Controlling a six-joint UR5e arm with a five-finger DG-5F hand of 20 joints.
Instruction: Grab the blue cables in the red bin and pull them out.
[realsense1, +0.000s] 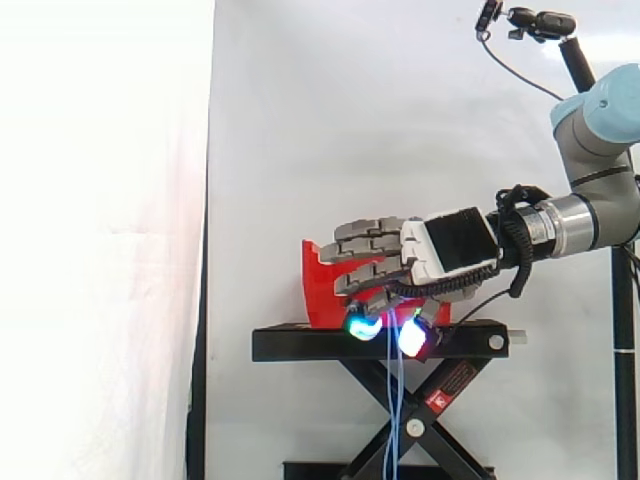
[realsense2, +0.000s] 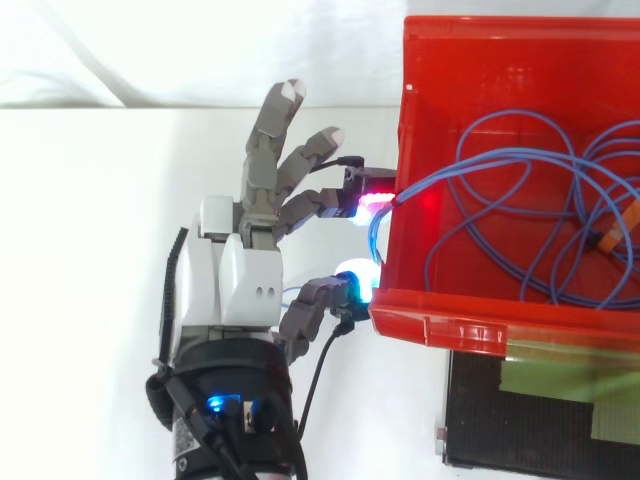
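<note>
Side view: hand (realsense1: 455, 245) sits mid-frame, back of the palm facing the camera, reaching left from the arm (realsense1: 600, 130) that enters at the right edge. It is level with the red bin (realsense1: 322, 285), which stands on the top plate of a black scissor-lift stand (realsense1: 380, 344).

Top view: hand (realsense2: 235, 280) is left of centre, just outside the bin's left wall (realsense2: 392, 250). Two fingers point up-frame, straight and splayed, touching nothing. One finger with a red-glowing pad (realsense2: 372, 203) and the thumb with a white-cyan pad (realsense2: 355, 278) are curled in towards that wall.

Hand state: open around the blue cables (realsense2: 480, 165). A strand leaves the bin over the left wall and runs down between the two curled pads.

Most of the cable lies inside the bin as loose overlapping loops, at the right of the top view. An orange piece (realsense2: 612, 232) lies among the loops at the right edge.

In the side view the pulled-out strands (realsense1: 393, 410) hang straight down from between the two glowing pads (realsense1: 362, 327), in front of the stand's crossed legs, to the bottom of the frame.

Background: white curtain (realsense1: 100, 200); a small camera on a mast (realsense1: 540, 22) at upper right.
</note>
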